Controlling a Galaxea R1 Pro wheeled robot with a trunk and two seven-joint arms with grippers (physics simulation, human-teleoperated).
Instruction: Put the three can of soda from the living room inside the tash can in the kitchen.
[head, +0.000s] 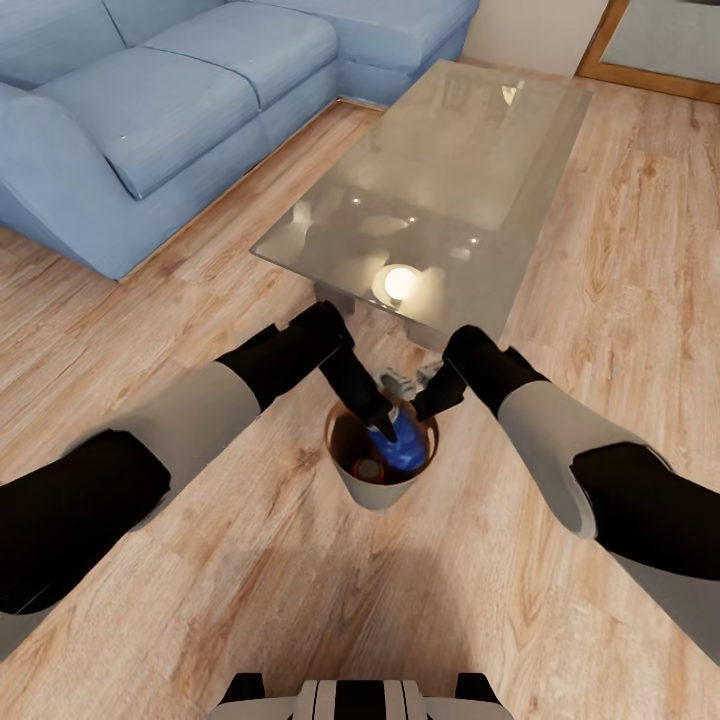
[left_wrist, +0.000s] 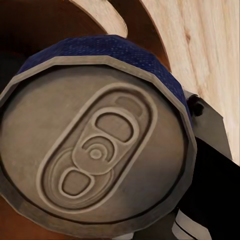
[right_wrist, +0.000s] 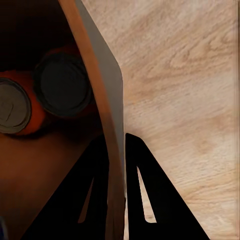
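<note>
The dark blue can (head: 400, 447) sits in the mouth of the trash can (head: 372, 492), right at the tip of the left gripper (head: 383, 432), which reaches down into the bucket from above; in the left wrist view its silver top and pull tab (left_wrist: 95, 155) face the camera, with a dark finger (left_wrist: 212, 165) against its side, so this gripper appears closed on the can, though the second finger is hidden behind it. The right gripper (right_wrist: 116, 150) is nearly closed, its two dark fingers pinching the bucket's thin wall (right_wrist: 107, 115), one inside and one outside. Past that wall, two orange cans (right_wrist: 30, 107) lie in the glossy brown interior, partly cut off and in shadow. The trash can stands on the wood plank floor (head: 560, 330) just before the glass coffee tabletop (head: 450, 170), with the blue sofa (head: 150, 120) beyond.
</note>
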